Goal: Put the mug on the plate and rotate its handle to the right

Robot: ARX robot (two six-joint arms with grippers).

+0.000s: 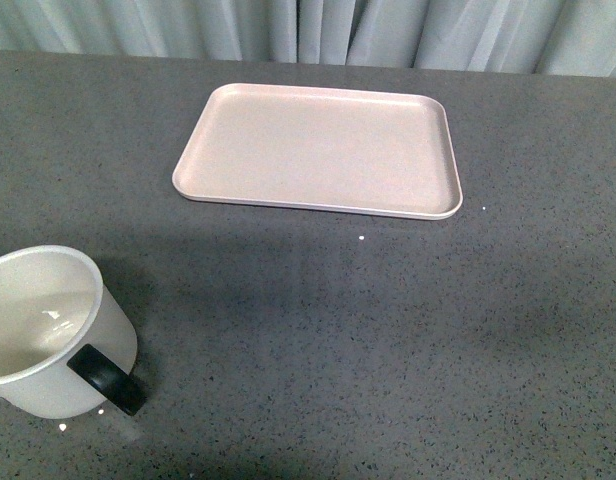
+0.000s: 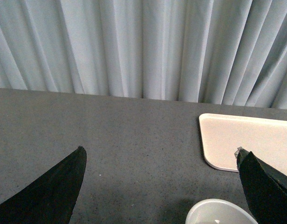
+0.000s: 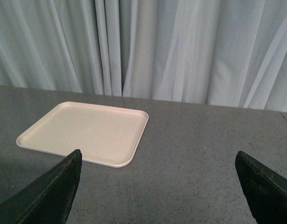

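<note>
Two grippers are hanging above the grey table (image 1: 388, 330) with nothing in them: the left gripper (image 2: 160, 149) is holding its dark fingers (image 2: 55, 191) wide apart, and the right gripper (image 3: 158, 153) is doing the same. The mug (image 1: 48, 330) is standing upright on the table, mouth up, so its long axis is running vertically. In the left wrist view its white rim (image 2: 220, 212) is showing close under the left gripper, off-centre between the fingers and nearer the one on the plate's side. The right wrist view is not showing the mug at all, so the left arm is looking like the nearer one for the pickup. The handle (image 1: 106, 380) is pointing back toward the robot and a little to its right, away from the plate (image 1: 318, 150). That plate is lying flat and bare beyond the mug, farther out from the left gripper and across toward the right one, well apart from the mug, with its long side running left to right. In my judgement the task is only beginning: the left gripper is needing to centre over the rim and come down, with care that a finger is not knocking the handle.
</note>
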